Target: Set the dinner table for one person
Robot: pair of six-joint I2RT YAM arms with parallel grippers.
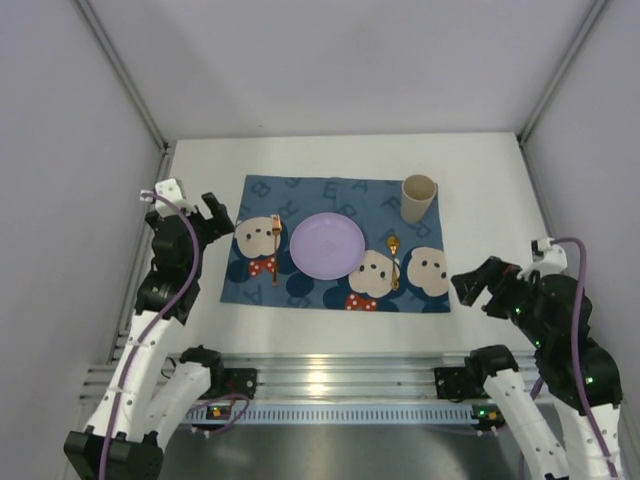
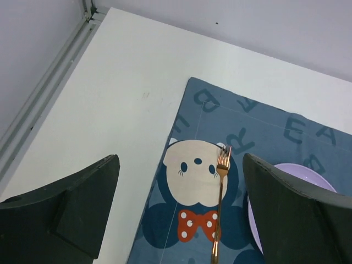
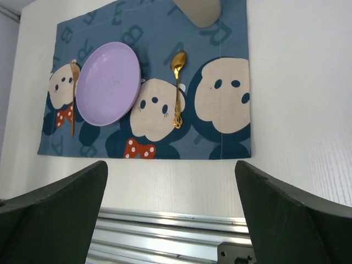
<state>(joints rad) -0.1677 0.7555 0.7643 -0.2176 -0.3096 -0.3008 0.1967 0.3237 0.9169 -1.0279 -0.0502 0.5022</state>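
Left hand (image 1: pixel 216 216) and right hand (image 1: pixel 468 285) hang released, empty, flanking the mat (image 1: pixel 320 195) on the bench (image 1: pixel 490 180). Setting looks complete; if I retreat low, I could snag the mat and topple the cup (image 1: pixel 418 198).

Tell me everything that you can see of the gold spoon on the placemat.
The spoon is gold-coloured and shiny and looks like metal. It has an oval bowl and a slim handle that ends in a small ornament. It lies flat on the blue cartoon-mouse placemat, to the right of the purple plate and apart from it. Its bowl points toward the beige cup and its handle toward the arms. Only the placemat touches it.
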